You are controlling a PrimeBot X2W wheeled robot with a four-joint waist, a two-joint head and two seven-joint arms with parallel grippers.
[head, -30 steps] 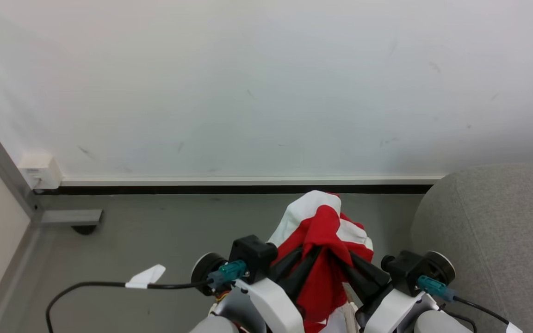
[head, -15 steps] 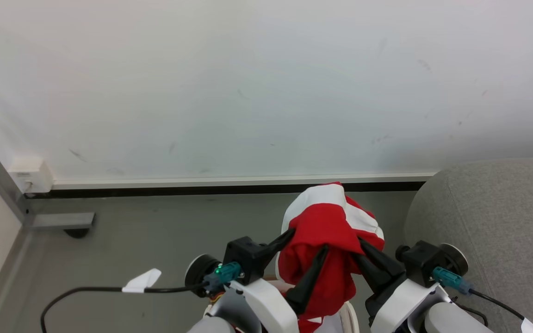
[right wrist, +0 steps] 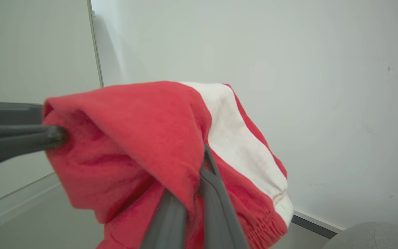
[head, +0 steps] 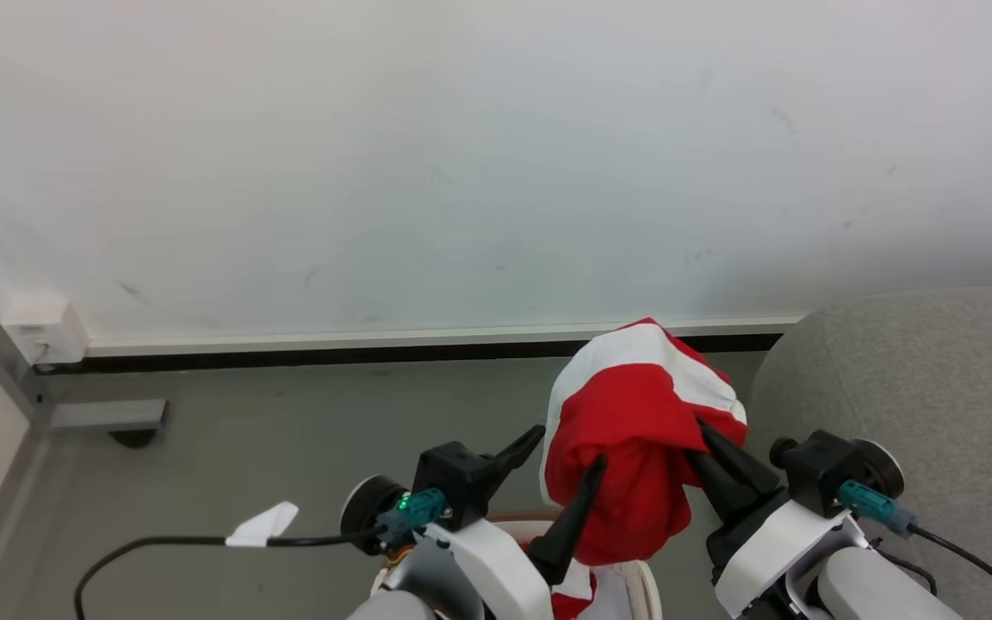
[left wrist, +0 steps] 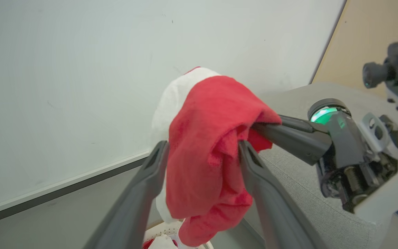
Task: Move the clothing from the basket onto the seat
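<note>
The clothing point(head: 634, 413), a red garment with white panels, hangs bunched in the air above the basket point(head: 653, 594), whose pale rim peeks out at the bottom edge. My right gripper point(head: 707, 435) is shut on the garment's right side, fingertips buried in the cloth point(right wrist: 143, 117). My left gripper point(head: 565, 452) stands open, and the cloth point(left wrist: 206, 114) droops loosely between its two spread fingers point(left wrist: 157, 162). The grey seat point(head: 909, 370) lies just right of the garment. The right gripper point(left wrist: 264, 126) reaches in from the right in the left wrist view, over the seat point(left wrist: 299, 180).
A white wall with a dark baseboard point(head: 375, 353) runs across behind grey floor. A metal frame foot point(head: 108, 415) and a white wall box point(head: 44, 331) sit far left. A black cable with a white tag point(head: 268, 523) trails from my left wrist.
My left gripper has opened and let go of the garment. The right gripper, still shut on it, has carried it rightward toward the seat. The head camera shifted slightly.
</note>
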